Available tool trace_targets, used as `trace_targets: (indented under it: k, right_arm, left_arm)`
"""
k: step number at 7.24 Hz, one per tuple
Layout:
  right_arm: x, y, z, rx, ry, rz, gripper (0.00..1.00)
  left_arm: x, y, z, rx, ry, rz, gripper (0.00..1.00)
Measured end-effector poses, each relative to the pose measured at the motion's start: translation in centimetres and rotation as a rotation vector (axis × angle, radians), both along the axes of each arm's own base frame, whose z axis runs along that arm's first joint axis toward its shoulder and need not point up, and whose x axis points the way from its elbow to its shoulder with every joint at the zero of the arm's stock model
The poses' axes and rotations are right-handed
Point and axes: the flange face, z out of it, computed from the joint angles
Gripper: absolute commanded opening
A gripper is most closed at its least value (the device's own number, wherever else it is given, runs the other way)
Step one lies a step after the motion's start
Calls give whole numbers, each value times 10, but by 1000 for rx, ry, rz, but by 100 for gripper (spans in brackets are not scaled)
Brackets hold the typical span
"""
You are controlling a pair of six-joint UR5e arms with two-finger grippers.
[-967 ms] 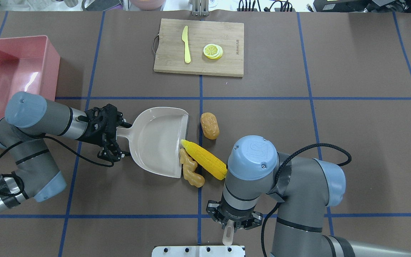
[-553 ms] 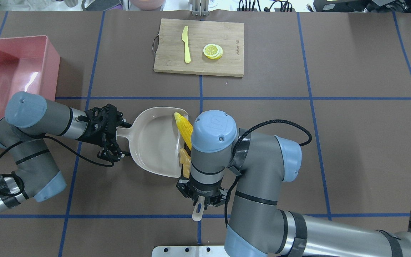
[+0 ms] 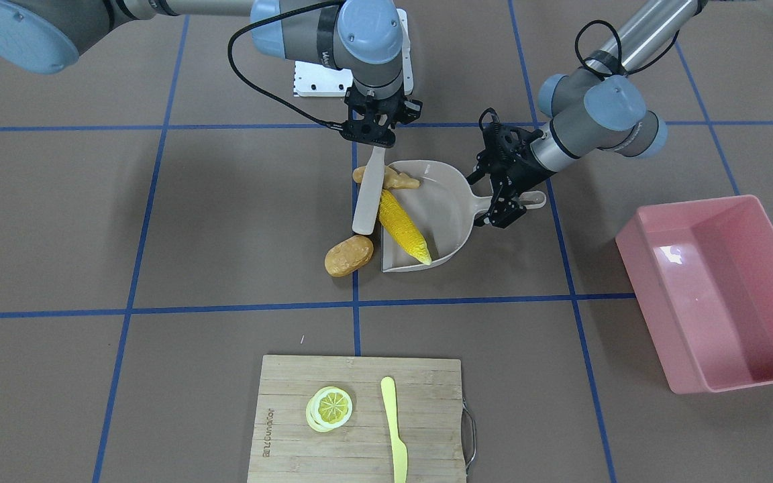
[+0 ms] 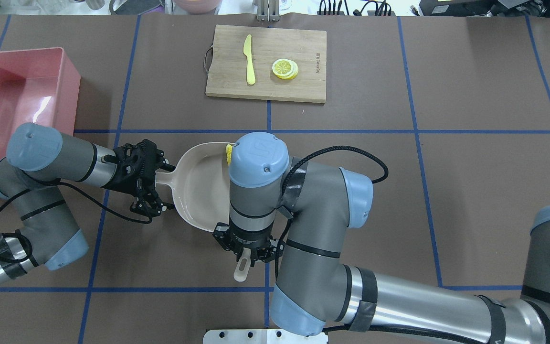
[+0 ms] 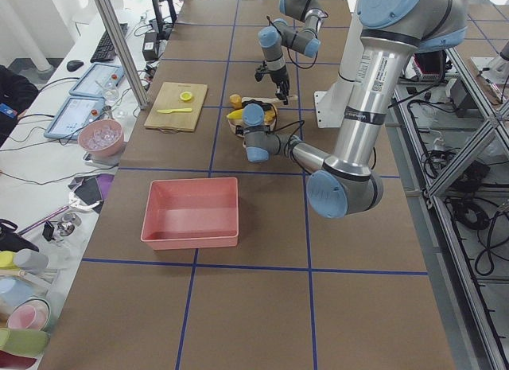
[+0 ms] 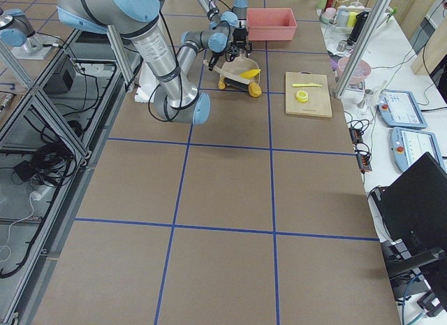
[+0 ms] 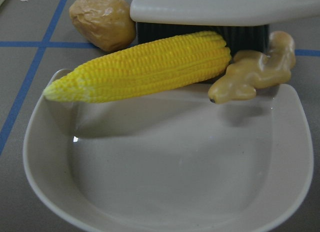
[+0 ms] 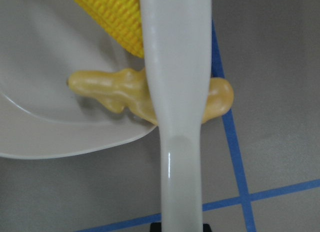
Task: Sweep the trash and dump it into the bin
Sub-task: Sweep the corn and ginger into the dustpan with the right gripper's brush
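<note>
My left gripper (image 4: 158,179) is open around the handle of the beige dustpan (image 4: 201,186), which lies flat on the table. My right gripper (image 3: 374,137) is shut on the white brush (image 3: 368,194), held against the pan's mouth. The yellow corn cob (image 3: 403,225) lies across the mouth, partly inside the dustpan (image 7: 175,177). The tan ginger root (image 3: 393,178) rests on the pan's lip under the brush (image 8: 177,92). The brown potato (image 3: 349,255) lies on the table just outside the pan's corner. The pink bin (image 4: 12,100) stands empty at the far left.
A wooden cutting board (image 4: 268,62) with a yellow knife (image 4: 249,59) and lemon slices (image 4: 285,68) lies at the back middle. My right arm (image 4: 275,191) covers the pan's mouth in the overhead view.
My right arm has swept the brush to the left, pushing the corn and ginger onto the dustpan's mouth. The potato stayed outside. The left arm and dustpan have not moved.
</note>
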Motion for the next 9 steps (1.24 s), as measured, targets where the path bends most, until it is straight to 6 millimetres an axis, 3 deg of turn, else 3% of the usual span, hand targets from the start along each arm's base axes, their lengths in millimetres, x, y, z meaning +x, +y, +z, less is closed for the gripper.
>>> trace_targets:
  k: [2, 4, 6, 9]
  right_arm:
    - [-8, -10, -23, 0, -10, 3, 0]
    - [1, -10, -43, -23, -42, -10, 0]
    - [15, -1, -48, -47, -56, -32, 0]
    - [30, -7, -42, -23, -19, -48, 0]
  left_arm:
    - [0, 0, 0, 0, 0, 0, 99]
    - [0, 0, 1, -1, 0, 0, 99]
    - [0, 0, 1, -2, 0, 0, 99]
    - [0, 0, 1, -1, 0, 0, 99]
